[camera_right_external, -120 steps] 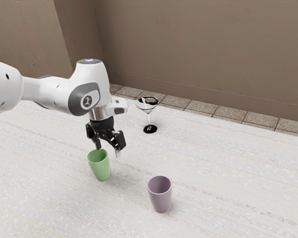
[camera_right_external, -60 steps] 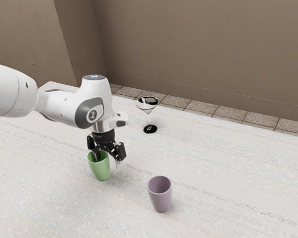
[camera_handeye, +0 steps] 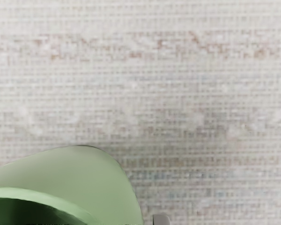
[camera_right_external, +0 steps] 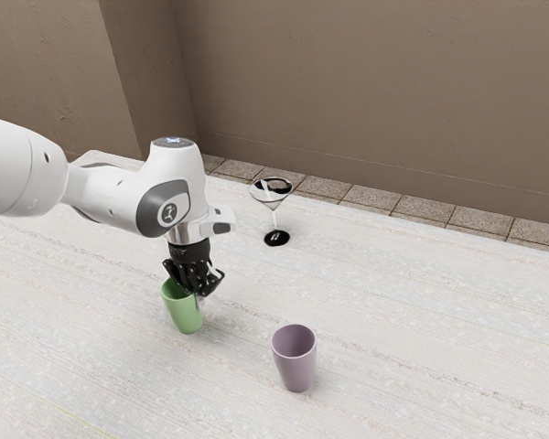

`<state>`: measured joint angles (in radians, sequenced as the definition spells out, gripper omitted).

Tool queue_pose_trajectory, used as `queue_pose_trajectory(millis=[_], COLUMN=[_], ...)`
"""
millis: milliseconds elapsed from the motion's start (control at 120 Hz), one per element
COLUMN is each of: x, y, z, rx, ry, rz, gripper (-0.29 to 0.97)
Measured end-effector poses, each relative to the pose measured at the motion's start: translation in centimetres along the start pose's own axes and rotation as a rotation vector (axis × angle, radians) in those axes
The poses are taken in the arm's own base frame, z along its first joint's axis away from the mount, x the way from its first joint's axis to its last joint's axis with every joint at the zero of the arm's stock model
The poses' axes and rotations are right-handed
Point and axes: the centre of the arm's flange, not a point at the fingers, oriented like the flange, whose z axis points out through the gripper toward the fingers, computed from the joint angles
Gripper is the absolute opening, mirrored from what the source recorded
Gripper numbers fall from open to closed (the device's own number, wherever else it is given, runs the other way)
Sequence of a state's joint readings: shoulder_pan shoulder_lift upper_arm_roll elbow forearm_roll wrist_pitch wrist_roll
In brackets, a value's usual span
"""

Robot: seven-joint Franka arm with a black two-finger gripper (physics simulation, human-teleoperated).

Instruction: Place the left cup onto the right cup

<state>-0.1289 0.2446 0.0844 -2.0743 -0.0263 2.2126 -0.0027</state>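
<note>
Note that your gripper (camera_right_external: pixel 198 285) sits at the rim of the green cup (camera_right_external: pixel 183 313), on the side of the rim toward the exterior view's right. The two black fingers are drawn close together, and they appear to pinch the cup's wall, one finger inside the mouth and one outside. The white arm (camera_right_external: pixel 101 187) enters from the exterior view's left, and the hand points straight down.

Observe that the green cup stands upright on the table (camera_right_external: pixel 421 302), mouth up. It is a plain tapered tumbler, wider at the rim than at the base. In the wrist view the green cup (camera_handeye: pixel 61 183) appears as a pale green curved wall with a darker green inner rim, directly under the hand, against the table (camera_handeye: pixel 178 93).

The purple cup (camera_right_external: pixel 294 357) has the same tapered form. It stands upright, mouth up, well apart from the green cup, toward the exterior view's right and nearer the camera.

A martini glass (camera_right_external: pixel 274 197) with a dark base stands farther back on the table, behind both cups.

The table surface is off-white with a fine streaked grain. Behind it runs a strip of tan floor tiles (camera_right_external: pixel 439 212), and a plain brown wall (camera_right_external: pixel 393 82) closes the room.
</note>
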Motion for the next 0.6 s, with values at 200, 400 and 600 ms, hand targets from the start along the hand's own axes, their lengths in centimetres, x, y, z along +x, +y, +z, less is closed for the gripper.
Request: queue_pose_trajectory(millis=[200,400,600], x=[-0.3,-2.3,-5.2], y=[-0.3,0.9,6.5], z=[-2.0,-8.8,-13.4], rx=[0.0,-0.004,0.0], ry=[0.023,0.082,0.09], rz=[-0.006,0.019,0.129], gripper=[-0.08,-0.1,-0.1])
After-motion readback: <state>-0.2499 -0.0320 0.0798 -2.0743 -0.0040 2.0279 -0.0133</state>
